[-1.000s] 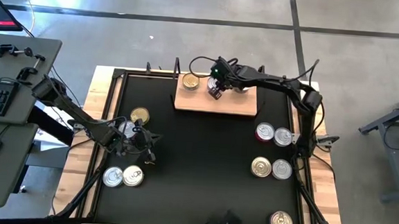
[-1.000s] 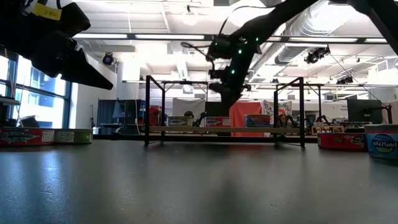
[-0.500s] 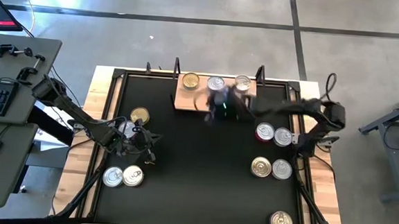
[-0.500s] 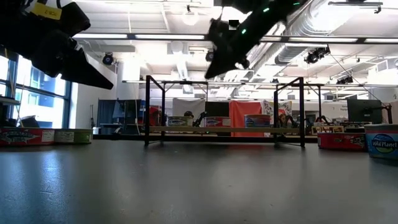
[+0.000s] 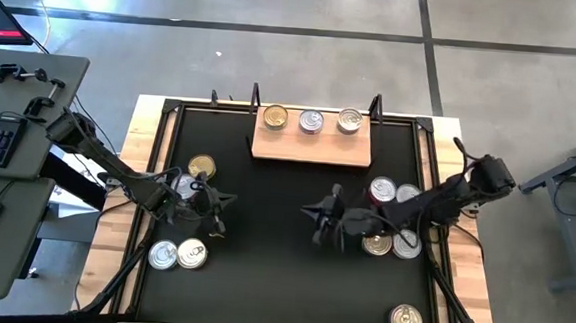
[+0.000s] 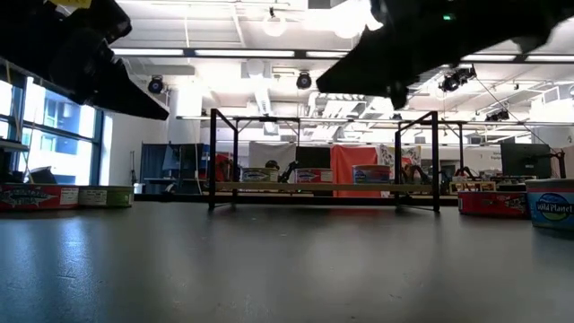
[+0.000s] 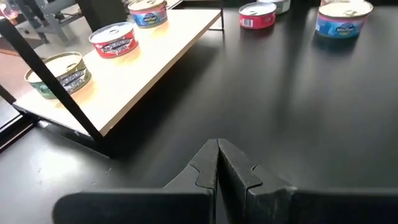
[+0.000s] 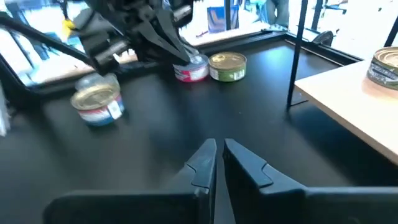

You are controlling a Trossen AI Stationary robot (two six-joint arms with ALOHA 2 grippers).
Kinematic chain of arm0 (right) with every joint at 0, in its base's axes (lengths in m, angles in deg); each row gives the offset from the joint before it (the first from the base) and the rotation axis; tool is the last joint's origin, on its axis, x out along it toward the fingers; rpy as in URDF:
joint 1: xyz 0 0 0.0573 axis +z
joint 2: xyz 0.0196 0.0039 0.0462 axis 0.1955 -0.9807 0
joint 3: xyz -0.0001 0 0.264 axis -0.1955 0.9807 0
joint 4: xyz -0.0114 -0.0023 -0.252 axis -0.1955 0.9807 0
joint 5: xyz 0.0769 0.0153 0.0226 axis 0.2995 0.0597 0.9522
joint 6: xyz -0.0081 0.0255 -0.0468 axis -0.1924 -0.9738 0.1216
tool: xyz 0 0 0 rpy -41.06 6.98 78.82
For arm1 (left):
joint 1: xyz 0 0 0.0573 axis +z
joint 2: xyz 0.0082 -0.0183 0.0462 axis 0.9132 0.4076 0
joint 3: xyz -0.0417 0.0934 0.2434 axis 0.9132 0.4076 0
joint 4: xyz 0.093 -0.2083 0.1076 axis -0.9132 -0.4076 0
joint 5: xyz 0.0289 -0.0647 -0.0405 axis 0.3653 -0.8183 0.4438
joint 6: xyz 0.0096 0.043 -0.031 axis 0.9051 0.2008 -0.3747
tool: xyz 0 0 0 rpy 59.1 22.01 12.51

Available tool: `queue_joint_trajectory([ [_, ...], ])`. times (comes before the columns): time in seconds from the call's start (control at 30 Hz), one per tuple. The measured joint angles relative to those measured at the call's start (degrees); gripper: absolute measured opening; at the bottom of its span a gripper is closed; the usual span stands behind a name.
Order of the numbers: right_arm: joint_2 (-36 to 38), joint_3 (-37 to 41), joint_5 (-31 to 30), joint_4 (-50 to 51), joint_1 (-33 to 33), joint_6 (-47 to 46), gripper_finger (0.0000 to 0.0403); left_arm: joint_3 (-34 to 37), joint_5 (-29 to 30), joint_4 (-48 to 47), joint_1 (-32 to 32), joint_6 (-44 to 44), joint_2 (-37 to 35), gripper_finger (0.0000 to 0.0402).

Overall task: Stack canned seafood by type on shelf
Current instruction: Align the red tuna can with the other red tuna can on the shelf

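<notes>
Cans [image 5: 310, 121], three in a row, sit on the shelf [image 5: 311, 147] at the desk's [image 5: 261, 280] twelve o'clock edge. Right tool [image 5: 316, 223] hangs mid-desk, pressed together, empty; left tool [image 5: 217, 213] likewise at nine o'clock.

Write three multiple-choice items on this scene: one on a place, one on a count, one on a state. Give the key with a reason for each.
1. Where is the right gripper?
A. over the shelf
B. over mid-table, left of the right-hand cans
C. off the table

2. How many cans stand on the shelf?
A. one
B. three
C. five

3. How do the left gripper fingers stand?
A. shut, holding nothing
B. wide open
C. shut on a can

Key: 1 B, the high view shows it near the table's middle, away from the shelf. 2 B, three lids sit in a row on the board. 3 A, the left wrist view shows the fingers together with nothing between them.
</notes>
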Motion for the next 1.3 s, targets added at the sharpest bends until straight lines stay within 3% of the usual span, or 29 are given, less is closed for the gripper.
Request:
queue_joint_trajectory([
  [0.27, 0.0, 1.5, -4.2, -1.3, 2.9, 0.0, 0.0023, 0.0, -0.9, 5.9, 0.0, 2.5, 0.0, 0.0001],
  [0.5, 0.0, 1.5, -2.9, -0.7, 2.7, 1.8, 0.0023, 0.0, -1.6, 5.9, 0.0, 3.3, 0.0, 0.0001],
  [0.8, 0.0, 1.5, 1.2, -0.7, 2.8, -0.1, 0.0023, 0.0, -1.6, 5.8, 1.7, 10.4, 0.0, 0.0001],
  [1.1, 0.0, 1.5, -0.1, -4.7, 0.5, 9.4, 0.0026, 0.0, -2.0, 5.4, 2.7, 5.1, 0.0, 0.0001],
  [1.3, 0.0, 1.5, 5.3, -5.0, -1.5, 10.9, 0.0058, 0.0, -2.6, 5.4, 2.7, 3.8, 0.0, 0.0001],
])
